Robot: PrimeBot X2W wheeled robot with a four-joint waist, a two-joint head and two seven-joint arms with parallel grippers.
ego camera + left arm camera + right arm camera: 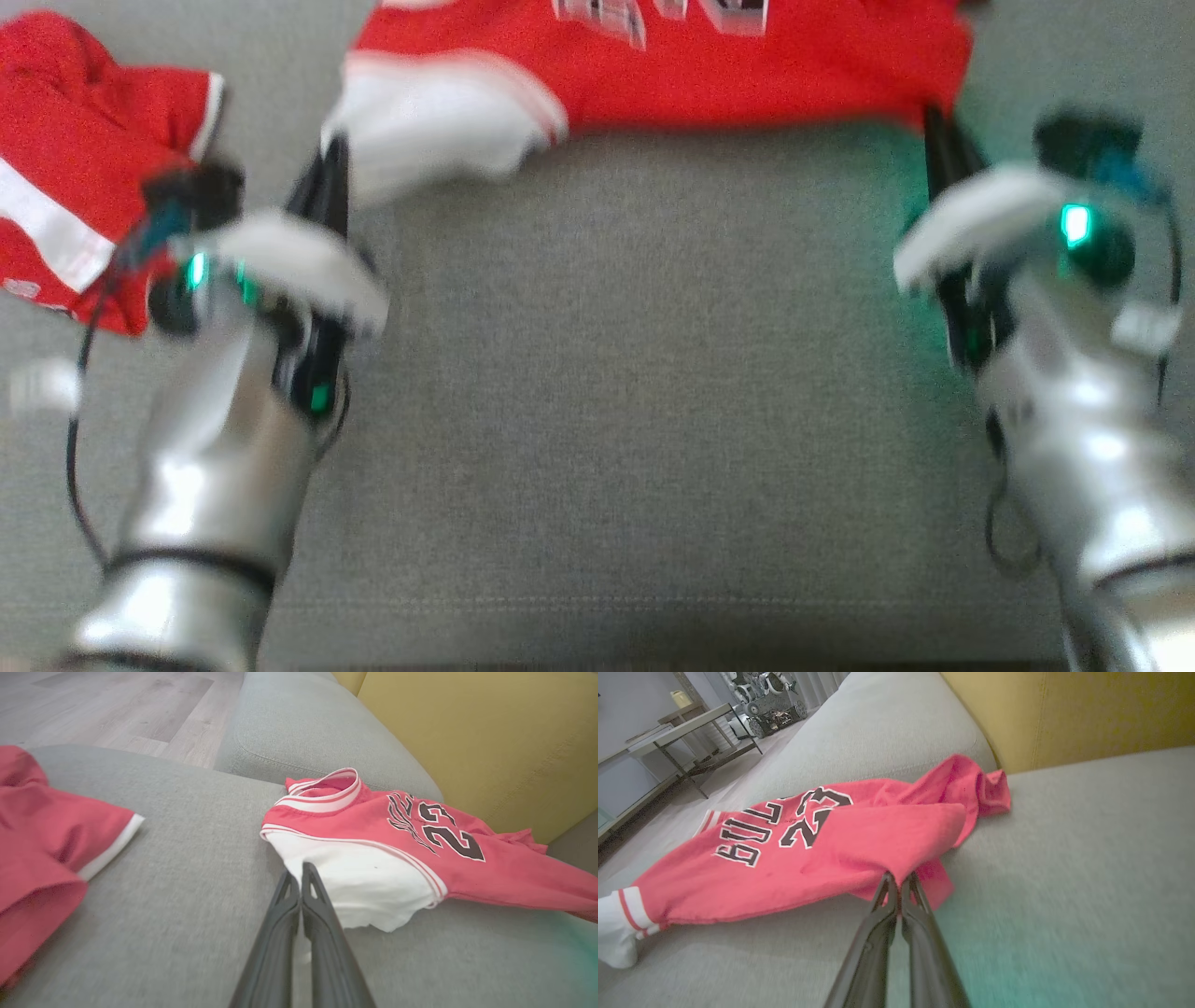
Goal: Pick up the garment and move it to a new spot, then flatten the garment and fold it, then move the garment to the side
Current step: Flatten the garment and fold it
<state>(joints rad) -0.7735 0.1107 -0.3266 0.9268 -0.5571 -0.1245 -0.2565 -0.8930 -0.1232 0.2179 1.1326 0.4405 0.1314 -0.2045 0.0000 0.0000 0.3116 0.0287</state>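
The garment (747, 65) is a red jersey with black lettering and a white sleeve, spread along the far side of the grey sofa seat (635, 373). My left gripper (331, 159) is shut with its tips at the near edge of the white sleeve (373, 882). My right gripper (934, 126) is shut at the jersey's red hem corner (924, 826), where the cloth rises to the tips. The left wrist view has the left gripper (299, 872) against the sleeve. In the right wrist view the right gripper (899, 879) pinches the red edge. Both arms and the jersey are blurred.
A second red garment (75, 168) with white trim lies crumpled at the seat's left, close to my left arm. A yellow backrest (490, 732) rises behind the jersey and a grey armrest (303, 723) bounds the seat. Beyond are wood floor (117, 709) and a table (677, 723).
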